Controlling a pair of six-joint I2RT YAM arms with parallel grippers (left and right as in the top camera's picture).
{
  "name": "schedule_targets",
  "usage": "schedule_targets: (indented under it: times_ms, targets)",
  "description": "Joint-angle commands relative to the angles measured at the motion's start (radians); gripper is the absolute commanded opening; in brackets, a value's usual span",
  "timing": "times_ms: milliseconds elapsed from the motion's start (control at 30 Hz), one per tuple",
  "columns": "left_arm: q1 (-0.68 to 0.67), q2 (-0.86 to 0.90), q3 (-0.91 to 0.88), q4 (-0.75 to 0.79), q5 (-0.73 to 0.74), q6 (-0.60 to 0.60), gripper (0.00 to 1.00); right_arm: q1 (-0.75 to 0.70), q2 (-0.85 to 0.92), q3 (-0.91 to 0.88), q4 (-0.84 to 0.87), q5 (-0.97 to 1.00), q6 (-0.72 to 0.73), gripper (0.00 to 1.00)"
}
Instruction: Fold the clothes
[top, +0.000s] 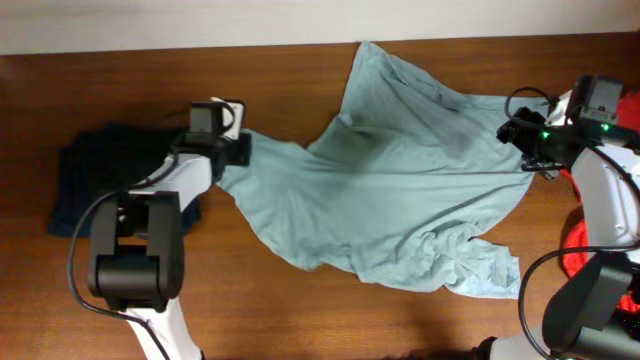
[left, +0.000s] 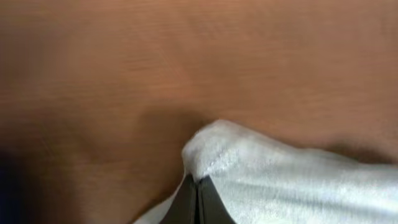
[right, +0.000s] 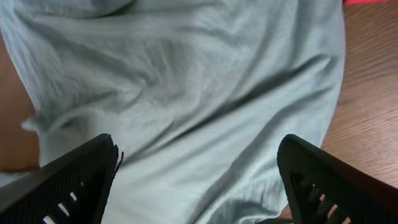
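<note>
- Overhead: the pale grey-blue T-shirt (top: 400, 190) lies rumpled across the middle of the table (top: 120, 80). The left gripper (top: 238, 150) meets its corner at 9 o'clock, and the right gripper (top: 518, 135) is at its edge at 3 o'clock. A dark navy shirt (top: 95, 175) lies at far 9 o'clock, and red cloth (top: 575, 250) at 4 o'clock.
- Left wrist: the jaws are together at 6 o'clock, pinching a fold of the T-shirt.
- Right wrist: the fingers (right: 68, 180) stand wide apart at 7 and 5 o'clock, with the T-shirt spread beyond them.
</note>
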Motion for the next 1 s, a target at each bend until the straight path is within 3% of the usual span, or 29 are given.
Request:
schedule_targets:
  times_ms: [0, 100, 267, 367, 567, 700, 800, 967]
  targets:
    - [0.076, 0.039, 0.005, 0.158, -0.046, -0.079, 0.01, 0.033, -0.016, 0.004, -0.001, 0.002, -0.005, 0.83]
    - [0.122, 0.116, 0.066, 0.235, -0.053, -0.140, 0.00, 0.055, -0.016, 0.004, -0.006, 0.001, -0.005, 0.83]
    - [0.172, 0.292, 0.296, 0.179, -0.034, -0.169, 0.00, 0.100, -0.016, 0.004, -0.030, 0.002, -0.060, 0.83]
    - [0.193, 0.404, 0.552, 0.000, 0.016, -0.168, 0.00, 0.139, -0.016, 0.004, -0.053, 0.002, -0.134, 0.83]
    - [0.197, 0.423, 0.811, -0.228, 0.019, -0.095, 0.11, 0.173, -0.016, 0.004, -0.056, 0.002, -0.208, 0.88]
    - [0.197, 0.418, 1.051, -0.512, 0.020, -0.052, 0.43, 0.176, 0.002, 0.004, -0.011, -0.006, -0.225, 0.89]
    - [0.193, 0.417, 1.185, -0.657, 0.034, -0.048, 0.48, 0.183, 0.026, 0.001, -0.018, -0.006, -0.234, 0.89]
    - [0.189, 0.391, 1.442, -1.003, 0.208, -0.048, 0.49, 0.187, 0.076, -0.002, -0.136, -0.011, -0.239, 0.89]
